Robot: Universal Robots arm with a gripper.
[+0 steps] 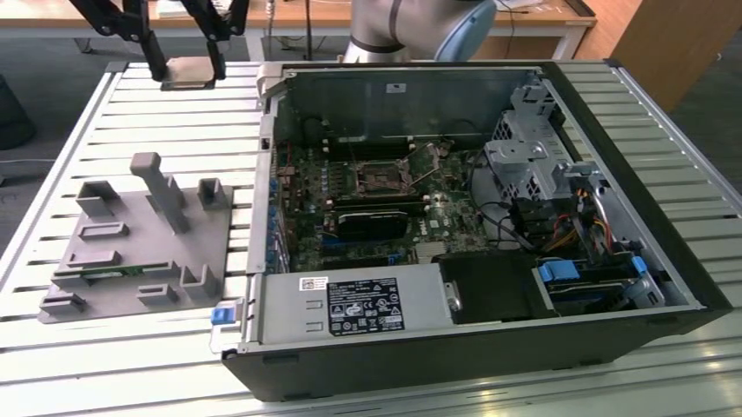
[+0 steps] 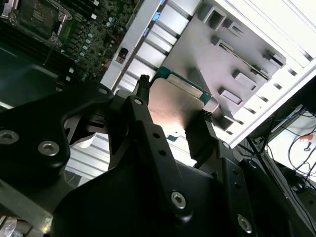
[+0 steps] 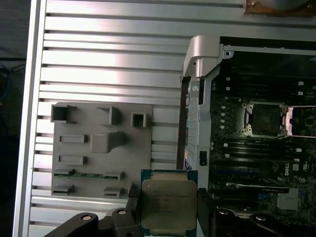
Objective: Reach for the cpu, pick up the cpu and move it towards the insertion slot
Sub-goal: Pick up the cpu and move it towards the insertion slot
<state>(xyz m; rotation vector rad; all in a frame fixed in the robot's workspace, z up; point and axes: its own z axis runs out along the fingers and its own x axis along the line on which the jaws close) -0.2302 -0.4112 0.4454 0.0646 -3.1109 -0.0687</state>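
Where the arm hangs over the slatted bench (image 1: 151, 113), the cpu (image 3: 169, 206) is lifted clear, pinched by two opposite edges between the black fingers (image 3: 132, 200) of the gripper (image 3: 167, 210). First wrist view: silvery top face with a green rim, flat and level, held above the bench slats between the grey fixture plate (image 3: 101, 148) and the wall of the case (image 3: 202, 54). Second wrist view: cpu (image 2: 175, 111) seen from its underside, one finger (image 2: 140, 106) on each side, fixture plate (image 2: 232, 64) beyond it. Exterior view: cpu (image 1: 190, 71) high near the far edge of the bench, at that view's left of the case (image 1: 464, 347), gripper (image 1: 186, 65) closed on its sides.

Slot (image 3: 266, 118): square dark socket in a shiny frame, on the green board inside the open case, well apart from the cpu. In the exterior view the slot (image 1: 380, 175) sits mid-board, with a dark rectangular card (image 1: 374, 224) just nearer the camera.

Fixture plate (image 1: 145, 248): lies on the bench beside the case, several upright blocks on it. Power supply (image 1: 354, 308): grey box with a label, at the case's near edge.
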